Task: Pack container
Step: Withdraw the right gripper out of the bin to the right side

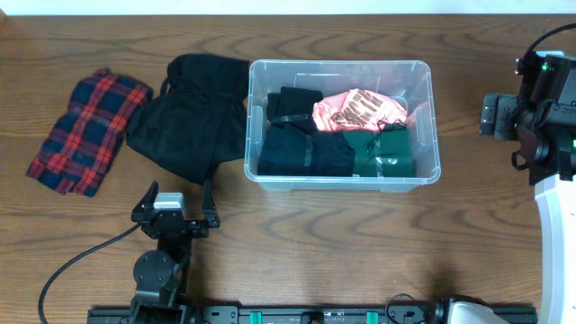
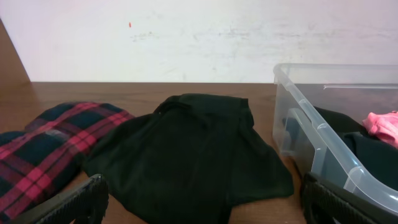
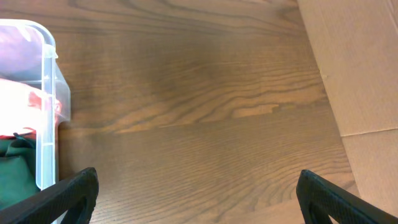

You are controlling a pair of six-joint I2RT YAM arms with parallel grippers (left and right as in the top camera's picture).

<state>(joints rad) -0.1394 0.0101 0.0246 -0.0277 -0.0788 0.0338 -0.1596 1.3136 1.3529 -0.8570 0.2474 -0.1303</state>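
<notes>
The container [image 1: 340,63], a clear plastic bin, sits mid-table on the wooden table [image 1: 360,252], holding folded black garments [image 1: 301,144] on its left side, and a pink garment [image 1: 360,110] with dark lettering and a green garment [image 1: 387,153] on its right. A crumpled black garment [image 1: 193,117] lies just beside its left wall, with a red plaid shirt [image 1: 85,130] next to that. The left gripper [image 1: 177,209] hovers above the table, fingers spread and empty, facing the black garment. The right gripper [image 3: 198,196] hangs to the right of the bin, likewise spread wide with nothing between its fingers.
</notes>
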